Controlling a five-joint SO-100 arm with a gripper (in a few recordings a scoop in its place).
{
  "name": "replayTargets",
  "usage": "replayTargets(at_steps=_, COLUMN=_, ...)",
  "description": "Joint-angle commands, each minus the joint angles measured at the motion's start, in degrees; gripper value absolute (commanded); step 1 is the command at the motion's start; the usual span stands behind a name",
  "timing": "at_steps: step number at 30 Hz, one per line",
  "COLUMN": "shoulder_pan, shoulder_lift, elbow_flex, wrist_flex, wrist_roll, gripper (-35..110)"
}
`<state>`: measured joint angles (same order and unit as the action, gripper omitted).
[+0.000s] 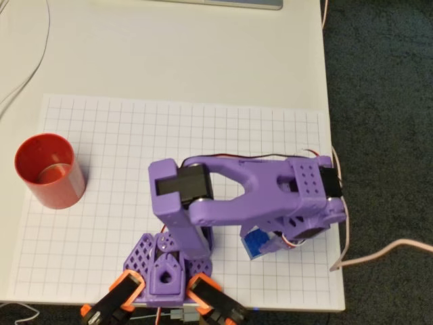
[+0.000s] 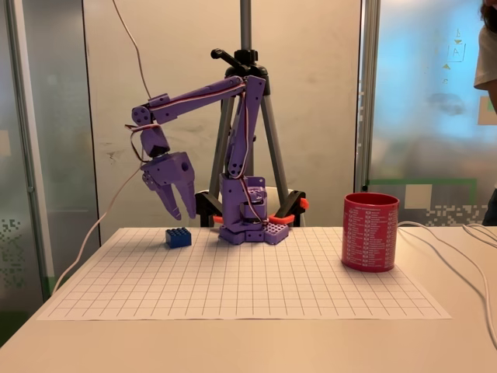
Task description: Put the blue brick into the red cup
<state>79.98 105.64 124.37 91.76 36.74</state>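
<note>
tool (image 2: pixel 180 211) hangs just above the blue brick (image 2: pixel 178 238), fingers a little apart and holding nothing, as i read the fixed view. brick sits on the gridded sheet (image 2: pixel 233 284) beside my purple arm's base (image 2: pixel 247 225); red cup (image 2: pixel 370 231) stands well apart across the surface (image 2: pixel 233 346).

Overhead: blue brick (image 1: pixel 255 242) partly hidden under the purple arm (image 1: pixel 257 186) near the table's (image 1: pixel 169 54) right edge; hand tucked beneath it too. Orange clamps (image 1: pixel 118 294) cut off at the bottom edge. Fixed view: cup's (image 2: pixel 370 231) print too small to read.
</note>
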Motion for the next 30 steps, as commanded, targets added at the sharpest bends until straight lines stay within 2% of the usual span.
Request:
replayTargets(at_steps=1, shoulder_pan=-0.26, shoulder_lift=1.93, elbow_flex=-0.88, wrist_flex=1.49, wrist_roll=1.05, gripper=3)
replayTargets(at_steps=2, shoulder_pan=-0.26, shoulder_lift=2.29, elbow_flex=-1.14, wrist_flex=1.67, wrist_roll=1.14, gripper=4)
replayTargets(at_steps=3, shoulder_pan=-0.62, shoulder_lift=2.64, elbow_flex=-1.23, wrist_flex=1.76, wrist_roll=1.14, gripper=11)
replayTargets(at_steps=4, shoulder_pan=-1.41, shoulder_lift=2.99, elbow_flex=-0.88, wrist_flex=1.85, wrist_roll=1.14, gripper=26)
replayTargets(at_steps=5, shoulder_pan=-2.11, shoulder_lift=3.43, elbow_flex=0.18, wrist_flex=2.29, wrist_roll=2.20, gripper=48)
replayTargets(at_steps=6, shoulder_pan=-2.55, shoulder_lift=3.60, elbow_flex=0.97, wrist_flex=2.64, wrist_roll=2.72, gripper=56)
replayTargets(at_steps=15, shoulder_pan=-2.02, shoulder_lift=0.88, elbow_flex=1.58, wrist_flex=2.90, wrist_roll=3.96, gripper=55)
replayTargets(at_steps=16, shoulder_pan=-2.29, shoulder_lift=0.70, elbow_flex=1.93, wrist_flex=2.64, wrist_roll=4.22, gripper=51)
replayTargets(at_steps=18, shoulder_pan=-2.90, shoulder_lift=0.53, elbow_flex=3.78, wrist_flex=0.70, wrist_roll=5.19, gripper=46)
replayTargets(at_steps=24, shoulder_pan=-5.71, shoulder_lift=0.53, elbow_flex=10.81, wrist_flex=-7.47, wrist_roll=5.54, gripper=46)
replayTargets(at_steps=30, shoulder_pan=-6.06, shoulder_lift=0.53, elbow_flex=11.69, wrist_flex=-9.58, wrist_roll=5.19, gripper=42)
